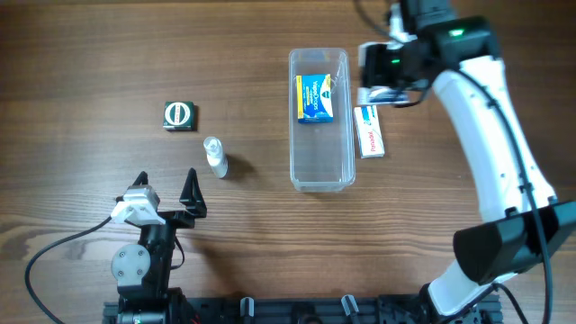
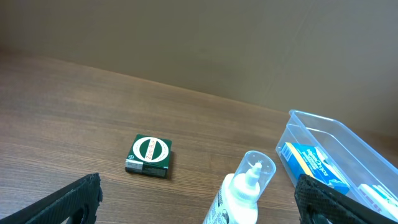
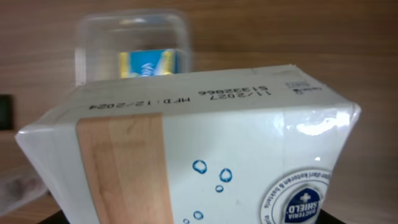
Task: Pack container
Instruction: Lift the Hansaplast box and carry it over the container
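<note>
Right wrist: white box (image 3: 205, 149) blocks sight of right tool (image 1: 382, 88), which holds it; left tool (image 1: 166, 177) released.

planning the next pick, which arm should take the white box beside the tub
Right. The right gripper holds another white box near the container, and that box fills its wrist view. The left gripper is far off, by the bottle.

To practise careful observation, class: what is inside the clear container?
One blue and yellow box lies at the far end of the container; the rest of its floor is bare. Whatever might sit under that box is covered.
</note>
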`<state>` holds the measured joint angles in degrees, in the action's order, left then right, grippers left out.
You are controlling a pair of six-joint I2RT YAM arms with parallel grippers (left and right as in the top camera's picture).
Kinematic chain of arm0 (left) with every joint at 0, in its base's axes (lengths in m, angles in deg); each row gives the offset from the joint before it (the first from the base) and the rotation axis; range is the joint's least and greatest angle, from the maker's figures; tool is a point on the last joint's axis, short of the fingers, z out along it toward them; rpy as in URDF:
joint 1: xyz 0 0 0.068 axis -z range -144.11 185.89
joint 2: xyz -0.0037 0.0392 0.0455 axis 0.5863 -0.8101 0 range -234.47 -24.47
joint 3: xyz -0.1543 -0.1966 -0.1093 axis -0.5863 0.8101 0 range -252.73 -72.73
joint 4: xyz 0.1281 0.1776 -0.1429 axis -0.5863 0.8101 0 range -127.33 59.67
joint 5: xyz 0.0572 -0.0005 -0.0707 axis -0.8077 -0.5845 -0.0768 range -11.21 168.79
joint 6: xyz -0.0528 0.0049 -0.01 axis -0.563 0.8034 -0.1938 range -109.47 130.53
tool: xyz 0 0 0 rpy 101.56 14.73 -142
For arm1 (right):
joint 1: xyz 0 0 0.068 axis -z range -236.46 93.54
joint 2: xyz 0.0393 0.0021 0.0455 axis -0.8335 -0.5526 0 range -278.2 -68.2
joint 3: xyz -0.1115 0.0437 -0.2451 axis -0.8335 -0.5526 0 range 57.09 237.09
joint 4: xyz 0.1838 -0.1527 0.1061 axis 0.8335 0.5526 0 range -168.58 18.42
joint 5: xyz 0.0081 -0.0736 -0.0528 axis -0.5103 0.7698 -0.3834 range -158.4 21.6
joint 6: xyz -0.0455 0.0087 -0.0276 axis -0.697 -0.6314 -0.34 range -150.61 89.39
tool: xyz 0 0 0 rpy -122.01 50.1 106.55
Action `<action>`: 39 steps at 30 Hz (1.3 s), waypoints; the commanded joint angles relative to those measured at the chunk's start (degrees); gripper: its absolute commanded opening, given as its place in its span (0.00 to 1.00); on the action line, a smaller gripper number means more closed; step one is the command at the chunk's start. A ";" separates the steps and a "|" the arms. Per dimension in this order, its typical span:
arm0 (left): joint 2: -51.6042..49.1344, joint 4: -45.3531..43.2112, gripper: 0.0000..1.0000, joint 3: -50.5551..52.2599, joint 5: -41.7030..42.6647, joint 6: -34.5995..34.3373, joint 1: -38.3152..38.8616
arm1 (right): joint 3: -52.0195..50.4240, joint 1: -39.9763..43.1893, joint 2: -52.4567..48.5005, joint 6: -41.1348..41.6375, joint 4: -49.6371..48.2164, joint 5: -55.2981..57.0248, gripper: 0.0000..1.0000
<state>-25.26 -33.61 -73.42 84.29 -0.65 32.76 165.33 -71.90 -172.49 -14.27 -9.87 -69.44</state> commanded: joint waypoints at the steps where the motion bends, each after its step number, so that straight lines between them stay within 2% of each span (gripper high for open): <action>1: 0.42 0.13 1.00 0.37 0.68 0.92 -0.48 | 0.92 -5.03 -0.55 7.61 -4.68 0.55 0.71; 4: 0.42 0.13 1.00 0.37 0.68 0.92 -0.48 | 0.92 -7.41 -2.14 10.62 -7.65 3.28 0.71; 10: 0.42 0.13 1.00 0.37 0.68 0.92 -0.48 | 0.92 -8.33 -8.37 11.23 -13.18 3.61 0.71; 21: 0.42 0.13 1.00 0.37 0.68 0.92 -0.48 | 0.92 -8.33 -18.82 11.08 -16.90 3.54 0.72; 39: 0.42 0.13 1.00 0.37 0.68 0.92 -0.48 | 0.79 -9.27 -21.42 11.08 -17.55 3.56 0.72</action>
<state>-25.26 -33.61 -73.42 84.29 -0.65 32.76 165.35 -80.40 -191.55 -3.60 -27.42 -66.82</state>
